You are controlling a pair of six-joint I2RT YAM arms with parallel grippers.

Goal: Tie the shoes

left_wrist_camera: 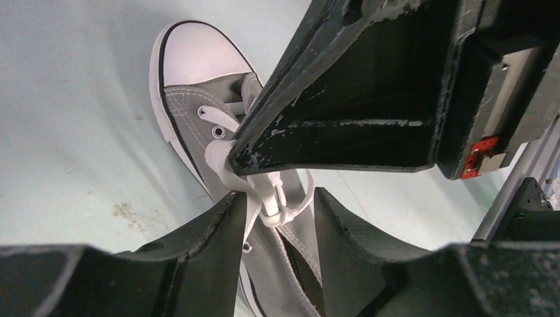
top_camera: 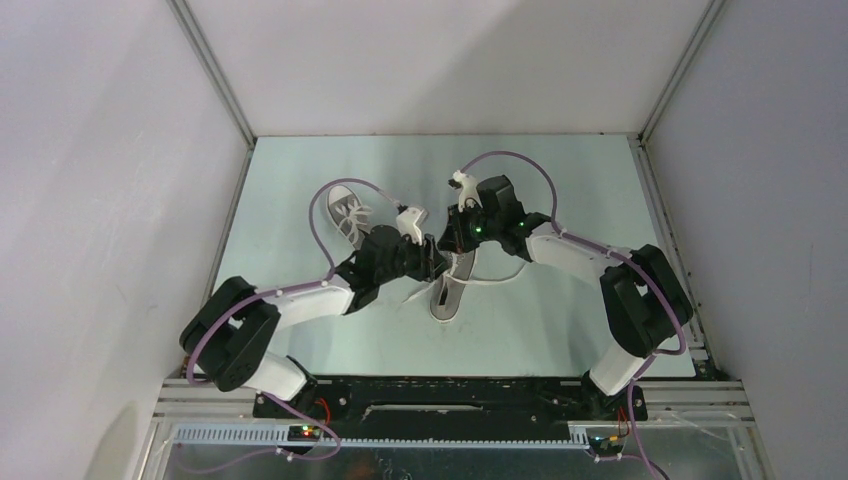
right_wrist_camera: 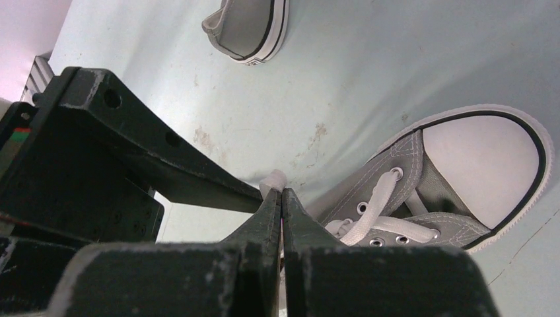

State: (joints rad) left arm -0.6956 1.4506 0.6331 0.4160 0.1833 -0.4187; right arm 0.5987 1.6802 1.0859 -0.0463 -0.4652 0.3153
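Mid-frame, the right gripper (right_wrist_camera: 282,196) pinches shut on the white lace (right_wrist_camera: 273,179) of the grey sneaker (right_wrist_camera: 422,191); the left gripper (left_wrist_camera: 279,206) stands half-open astride it.

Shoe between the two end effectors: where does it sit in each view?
Top external: shoe mid-table, only its near end showing.
Left wrist: shoe centre-left, toe cap upper left.
Right wrist: shoe lower right, toe cap by the right edge.
Shared landmark: right end effector, shut on the lace; it fills the upper right in left wrist.
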